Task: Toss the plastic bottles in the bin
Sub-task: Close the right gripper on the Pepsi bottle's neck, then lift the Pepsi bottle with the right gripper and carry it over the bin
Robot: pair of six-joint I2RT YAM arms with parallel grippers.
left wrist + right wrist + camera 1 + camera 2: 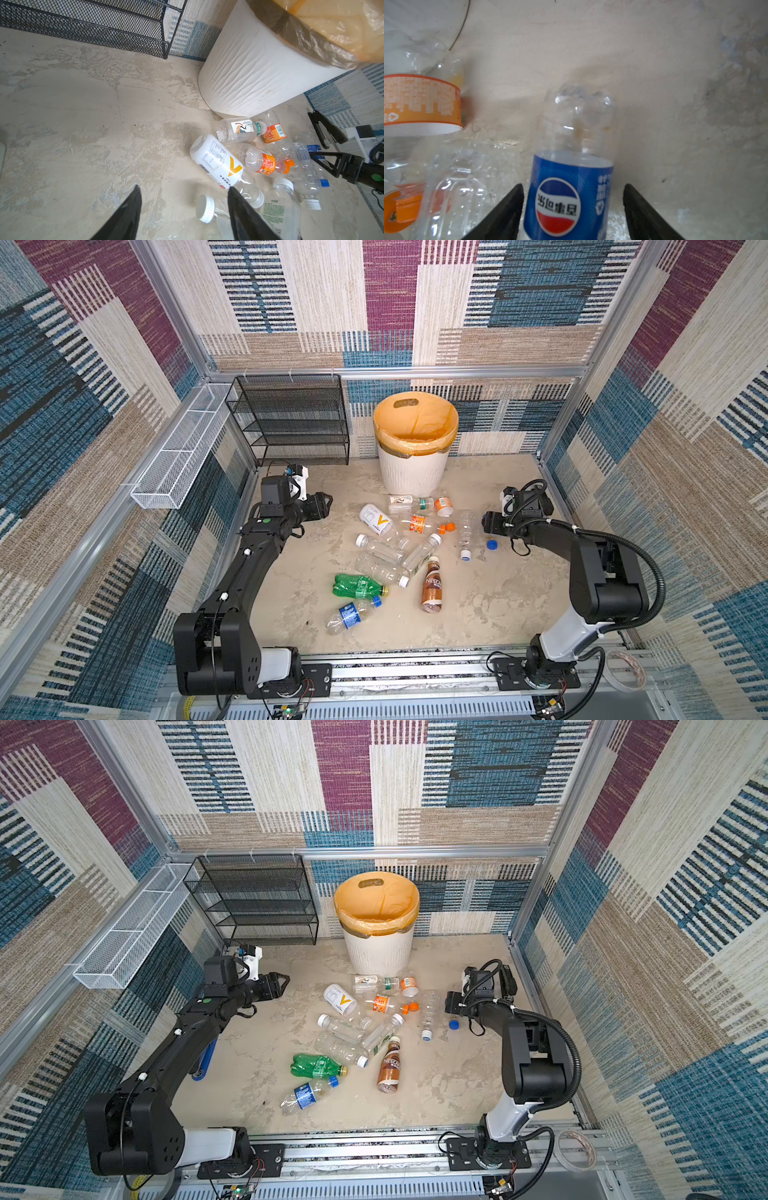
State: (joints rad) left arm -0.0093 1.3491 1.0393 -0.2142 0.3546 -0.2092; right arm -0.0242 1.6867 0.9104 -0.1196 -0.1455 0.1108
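Plastic bottles (pixel 380 549), mostly clear, lying scattered; white bin (pixel 411 477) behind

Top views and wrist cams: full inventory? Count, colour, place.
bin: one, white, orange liner; back middle.
bottles: about twelve, mostly clear, one green, one brown; lying before the bin.
Pepsi bottle: one of those, blue label; pile's right edge.
rack: one, black mesh; back wall, left of bin.
tray: one, white wire; left wall.
blue stapler: one; floor, under the left arm.
black stapler: one; floor edge, by a wall.
tape roll: one, whitish; front frame, right.
left gripper: one, black; open, empty, beside the pile.
right gripper: one, black; open, astride the Pepsi bottle.
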